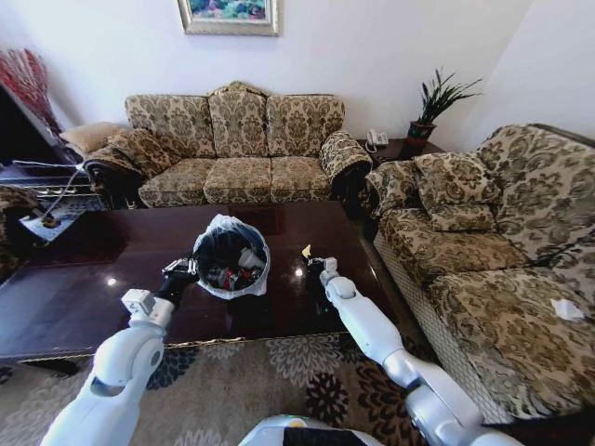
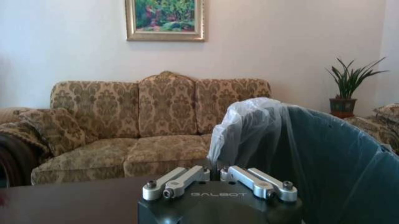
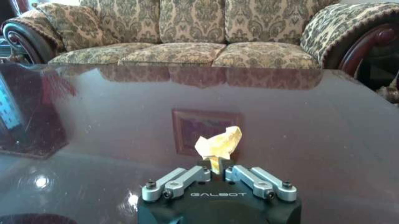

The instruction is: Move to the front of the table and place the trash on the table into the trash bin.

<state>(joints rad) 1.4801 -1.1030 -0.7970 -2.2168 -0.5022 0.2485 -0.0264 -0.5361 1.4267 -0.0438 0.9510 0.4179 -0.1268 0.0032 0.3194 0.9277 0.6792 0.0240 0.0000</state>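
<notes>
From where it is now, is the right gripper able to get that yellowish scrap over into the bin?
Probably yes. The right gripper is shut on the yellowish scrap, and the trash bin stands close beside it on the table, with nothing between them. The left gripper is at the bin's left side.

Reads "GALBOT" on the left gripper [image 2: 215, 175] housing and likewise on the right gripper [image 3: 218, 169] housing.

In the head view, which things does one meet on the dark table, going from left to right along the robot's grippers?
Left gripper → small round black trash bin with white plastic liner → pale yellowish crumpled scrap → right gripper, all on the glossy reddish-brown wooden table.
</notes>
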